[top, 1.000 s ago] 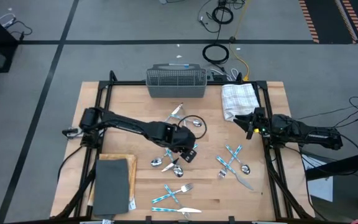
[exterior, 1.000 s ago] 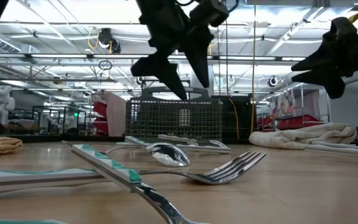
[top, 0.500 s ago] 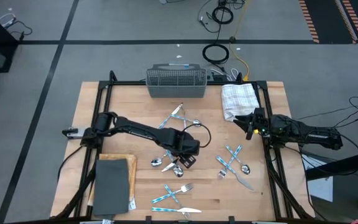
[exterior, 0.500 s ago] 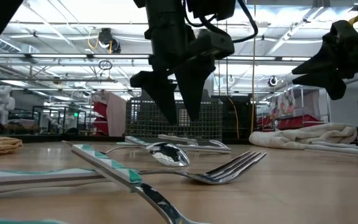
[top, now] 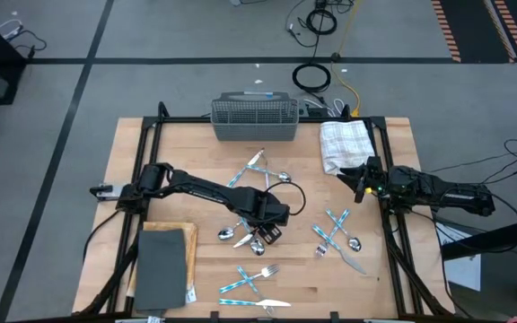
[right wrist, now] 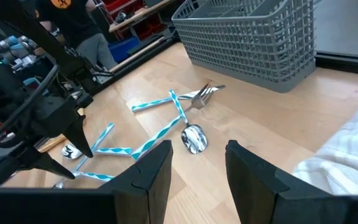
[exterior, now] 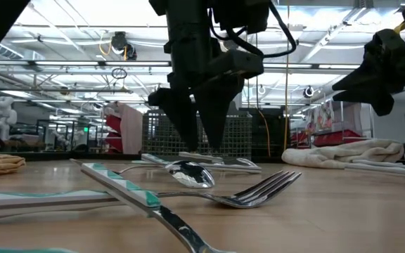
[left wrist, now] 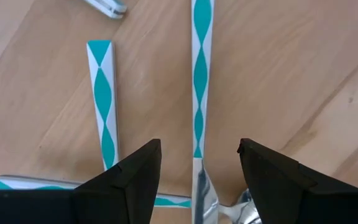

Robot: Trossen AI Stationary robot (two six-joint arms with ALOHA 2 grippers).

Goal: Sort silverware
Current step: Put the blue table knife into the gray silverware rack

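**Crowded pile under the left hand risks a double pick**

Over the middle of the counter [top: 205, 144], seen from above, the left hand [top: 264, 235] hangs low above a tangle of silverware [top: 245, 235], fingers spread wide and holding nothing. More pieces lie far of it toward the grey basket [top: 254, 117], a cluster lies to the right [top: 335, 235], and others near the front edge [top: 249, 280]. The right hand [top: 359, 179] waits at the right edge beside the white towel [top: 344, 144], partly open and empty.

From counter height, the left hand [exterior: 199, 140] points straight down with its tips close above a spoon [exterior: 188, 173]; a fork [exterior: 259, 190] and a patterned handle [exterior: 121, 184] lie nearer the camera. If the descent runs too deep, the tips could jam on the wood.

Through the left wrist camera, one handle [left wrist: 201, 74] lies between the spread fingers [left wrist: 132, 174], while a second handle [left wrist: 103, 99] lies just beside the left one. Closing here might catch both, or nudge the neighbour and skew the grip; thin, slick metal may also slip out.

From the right wrist camera, the right hand [right wrist: 197, 165] is empty, and the basket [right wrist: 253, 37] stands beyond a fork and spoon [right wrist: 194, 137].
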